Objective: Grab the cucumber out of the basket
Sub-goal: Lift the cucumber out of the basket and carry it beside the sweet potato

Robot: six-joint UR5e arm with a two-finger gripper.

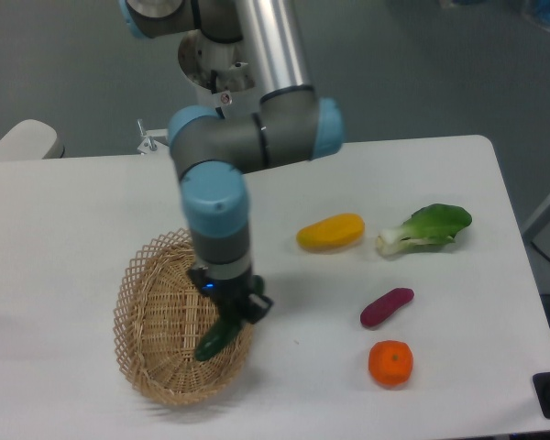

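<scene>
The dark green cucumber hangs tilted over the right part of the tan wicker basket. Its middle is between the fingers of my gripper, which is shut on it. Its lower end points down and left, over the basket floor; I cannot tell whether it still touches the weave. The arm's wrist stands straight above the basket's right side and hides part of the rim.
On the white table to the right lie a yellow mango-like fruit, a bok choy, a purple oblong vegetable and an orange. The table's front edge runs just below the basket.
</scene>
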